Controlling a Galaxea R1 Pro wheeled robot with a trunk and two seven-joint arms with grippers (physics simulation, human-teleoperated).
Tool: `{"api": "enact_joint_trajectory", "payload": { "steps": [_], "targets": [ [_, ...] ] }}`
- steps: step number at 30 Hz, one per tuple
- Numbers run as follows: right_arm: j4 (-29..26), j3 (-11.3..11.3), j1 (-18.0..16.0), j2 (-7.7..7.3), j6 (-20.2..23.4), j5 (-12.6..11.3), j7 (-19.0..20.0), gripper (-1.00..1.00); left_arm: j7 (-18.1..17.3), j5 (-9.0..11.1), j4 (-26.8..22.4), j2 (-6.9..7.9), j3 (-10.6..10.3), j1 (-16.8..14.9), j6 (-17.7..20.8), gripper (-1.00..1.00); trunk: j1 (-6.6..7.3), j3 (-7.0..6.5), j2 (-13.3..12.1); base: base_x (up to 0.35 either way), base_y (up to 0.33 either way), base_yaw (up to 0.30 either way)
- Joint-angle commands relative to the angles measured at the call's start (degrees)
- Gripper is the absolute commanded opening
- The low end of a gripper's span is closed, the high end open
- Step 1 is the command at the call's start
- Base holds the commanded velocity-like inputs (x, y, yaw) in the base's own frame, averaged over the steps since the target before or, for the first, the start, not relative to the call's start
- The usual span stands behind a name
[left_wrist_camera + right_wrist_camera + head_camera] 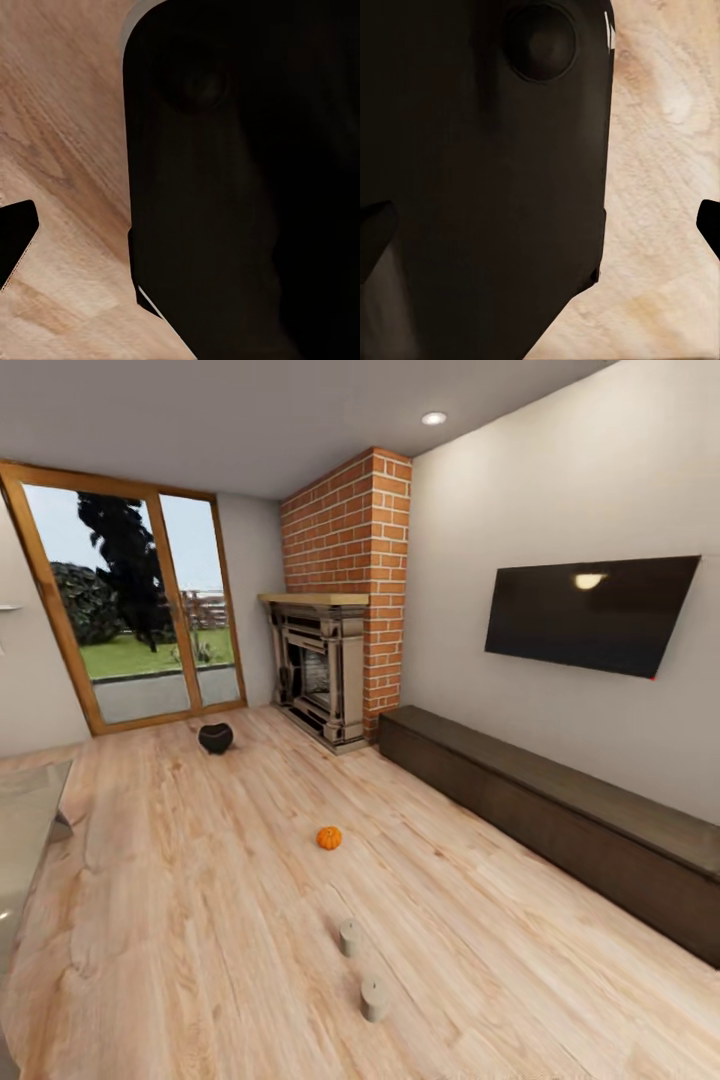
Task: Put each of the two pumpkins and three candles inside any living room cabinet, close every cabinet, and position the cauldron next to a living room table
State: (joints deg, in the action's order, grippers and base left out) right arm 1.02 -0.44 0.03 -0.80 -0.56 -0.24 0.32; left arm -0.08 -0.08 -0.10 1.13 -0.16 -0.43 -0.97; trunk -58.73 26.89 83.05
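Pumpkin (329, 838) is sitting out in the middle of the wood floor (200, 920), all on its own, with two stubby grey candles (349, 937) a bit nearer the robot, one behind the other (374, 997). I only see one pumpkin and two candles from here. The cauldron (215, 737) is way back by the glass doors (140, 610), near the brick fireplace (325, 665). The long dark cabinet (560, 820) runs along the wall under the TV (590, 610), fronts all look flush and shut, and a corner of the glass table (25, 830) pokes in at the left edge.

Both wrist views are mostly a big dark robot part with floor behind, and I honestly can't tell whether either gripper is wide or narrow.

What could go wrong: the candles are right in the driving line to the pumpkin, so the base could easily clip and tip them. Also the pumpkin is round, so a sloppy pinch probably sends it rolling.
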Motion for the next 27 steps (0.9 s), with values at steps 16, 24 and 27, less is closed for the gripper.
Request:
{"api": "enact_joint_trajectory", "payload": {
  "steps": [16, 24, 27],
  "targets": [
    [0.05, -0.01, -0.03, 0.11, -0.11, -0.03, 0.03, 1.0, -0.01, -0.01, 0.01, 0.01, -0.01, -0.01, -0.11, 1.0, 0.0, 0.04, 0.02, 0.0, 0.0, -0.247],
    [0.11, -0.05, -0.03, 0.02, -0.78, -0.06, 0.03, 1.0, -0.01, -0.01, 0.01, 0.01, -0.01, -0.01, -0.1, 1.0, 0.0, 0.04, 0.02, 0.0, 0.0, -0.244],
    [0.15, -0.04, -0.03, 0.01, -2.47, -0.07, 0.03, 1.0, -0.01, -0.01, 0.01, 0.01, -0.01, -0.01, -0.09, 1.0, 0.0, 0.04, 0.02, 0.0, 0.0, -0.244]
  ]
}}
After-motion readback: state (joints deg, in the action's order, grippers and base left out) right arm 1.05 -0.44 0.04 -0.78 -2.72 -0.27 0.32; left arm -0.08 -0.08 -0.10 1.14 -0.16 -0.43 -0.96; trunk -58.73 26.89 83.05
